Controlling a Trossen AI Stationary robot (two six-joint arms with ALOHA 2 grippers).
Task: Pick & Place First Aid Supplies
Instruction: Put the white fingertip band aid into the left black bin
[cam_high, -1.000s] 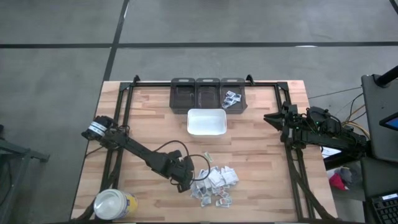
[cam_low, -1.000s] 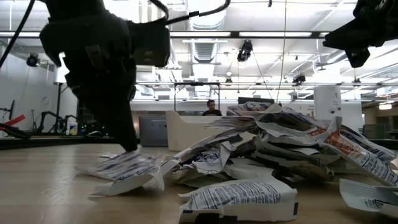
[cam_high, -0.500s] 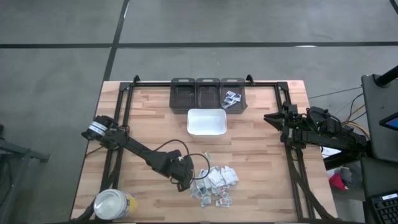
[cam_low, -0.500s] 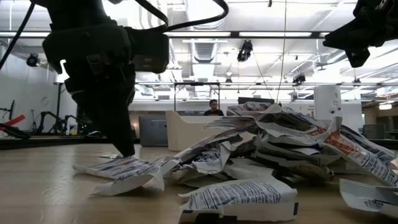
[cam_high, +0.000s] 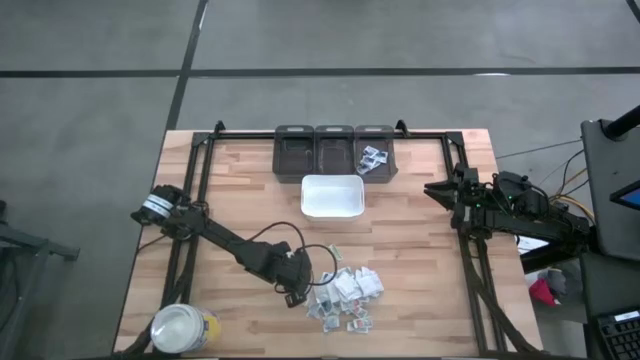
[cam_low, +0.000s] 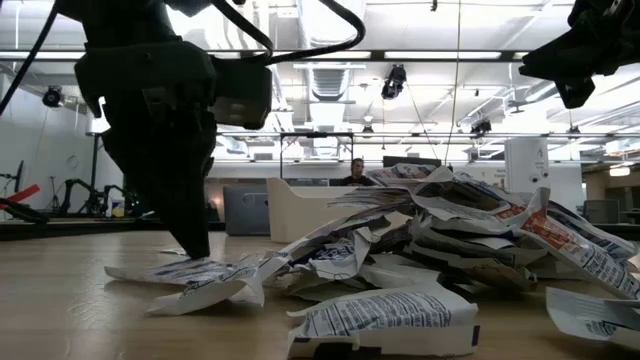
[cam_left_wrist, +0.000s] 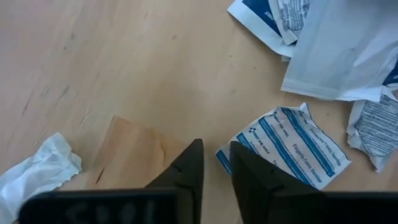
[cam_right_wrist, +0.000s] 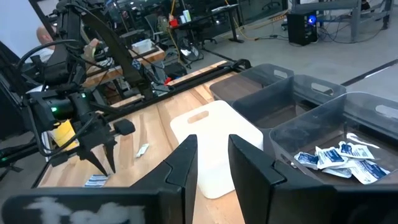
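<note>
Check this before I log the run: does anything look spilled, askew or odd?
The packets lie in a loose, overlapping heap on the table's near side, some crumpled, while only a few sit in the right-hand bin. Nothing else stands out.

Heaped white packets (cam_high: 345, 295) on near table edge

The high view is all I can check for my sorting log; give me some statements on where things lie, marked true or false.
1. The white tray is empty. True.
2. Packets lie in the left dark bin. False: the binned packets lie in the right bin.
3. The left tool is at the left edge of the packet pile. True.
4. The jar stands beside the bins. False: it stands at the table's near left corner.
5. The right tool hovers over the pile. False: it waits near the right edge.
</note>
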